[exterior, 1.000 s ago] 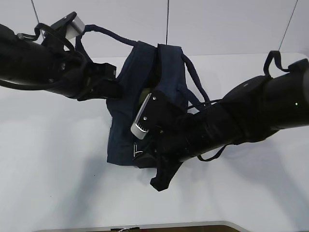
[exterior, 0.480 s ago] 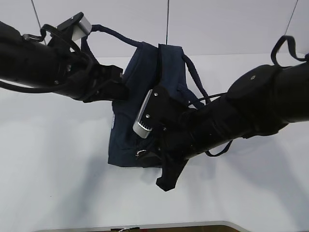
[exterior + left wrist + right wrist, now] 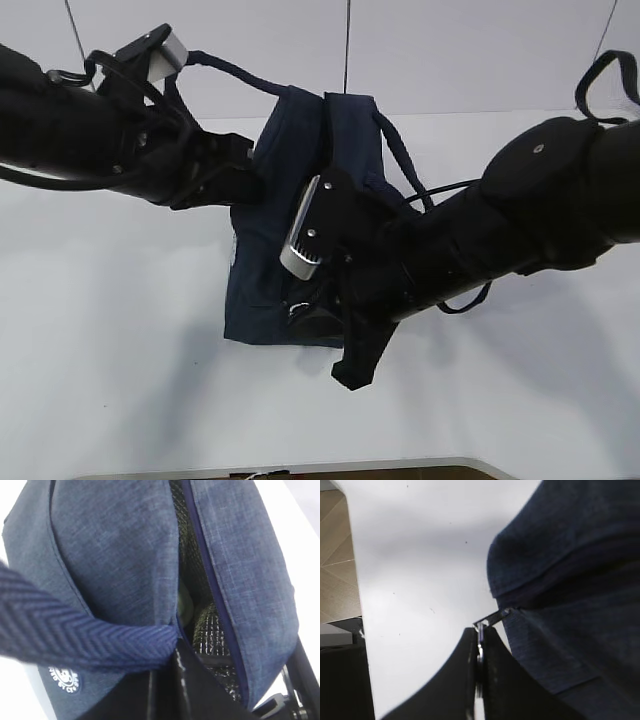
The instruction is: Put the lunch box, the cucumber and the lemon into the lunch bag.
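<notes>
One lunch bag (image 3: pixel 275 240) stands on the white tabletop (image 3: pixel 110 330) between two black arms. On the left, the left pincer (image 3: pixel 238 185) presses against the bag's upper left side; in the left wrist view its fingers (image 3: pixel 165 690) are pressed together on the fabric at the mouth edge, just below where one navy loop handle (image 3: pixel 75 640) crosses. Beyond them the mouth gapes, showing shiny dark lining (image 3: pixel 207 630) and a small dull green patch (image 3: pixel 184 605) whose identity I cannot tell. A second handle (image 3: pixel 400 160) hangs on the bag's right. On the right, the right pincer (image 3: pixel 479 680) is pinching the one silver zipper pull (image 3: pixel 492 617) at the bag's lower front corner, beside bare tabletop.
</notes>
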`<state>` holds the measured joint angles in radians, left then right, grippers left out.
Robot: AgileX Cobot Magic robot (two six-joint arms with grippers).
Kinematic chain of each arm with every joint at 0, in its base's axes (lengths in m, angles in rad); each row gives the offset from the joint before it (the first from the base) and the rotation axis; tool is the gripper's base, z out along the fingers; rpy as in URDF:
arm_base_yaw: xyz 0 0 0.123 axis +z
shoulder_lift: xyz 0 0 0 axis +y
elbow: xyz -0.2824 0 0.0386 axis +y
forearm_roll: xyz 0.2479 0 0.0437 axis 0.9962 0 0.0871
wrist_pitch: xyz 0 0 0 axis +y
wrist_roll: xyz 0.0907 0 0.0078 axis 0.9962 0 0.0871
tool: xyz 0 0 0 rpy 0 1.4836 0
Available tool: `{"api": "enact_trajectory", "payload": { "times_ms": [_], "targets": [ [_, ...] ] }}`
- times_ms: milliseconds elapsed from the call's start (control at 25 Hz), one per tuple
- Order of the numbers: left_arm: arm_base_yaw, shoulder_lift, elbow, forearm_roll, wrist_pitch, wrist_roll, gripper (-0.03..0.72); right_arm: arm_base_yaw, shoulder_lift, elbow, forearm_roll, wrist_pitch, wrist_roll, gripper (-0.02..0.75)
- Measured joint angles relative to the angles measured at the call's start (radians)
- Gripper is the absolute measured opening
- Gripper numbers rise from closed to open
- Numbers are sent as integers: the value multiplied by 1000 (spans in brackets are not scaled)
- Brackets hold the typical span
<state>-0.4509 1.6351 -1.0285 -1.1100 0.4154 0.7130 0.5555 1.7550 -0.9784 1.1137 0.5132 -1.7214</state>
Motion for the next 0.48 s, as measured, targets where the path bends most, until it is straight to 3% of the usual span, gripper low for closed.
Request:
{"api": "enact_trajectory", "payload": {
  "times_ms": [480],
  "targets": [
    [0, 0, 0, 0, -5, 0, -6, 0, -17, 0, -25, 2, 31, 5]
  ]
}}
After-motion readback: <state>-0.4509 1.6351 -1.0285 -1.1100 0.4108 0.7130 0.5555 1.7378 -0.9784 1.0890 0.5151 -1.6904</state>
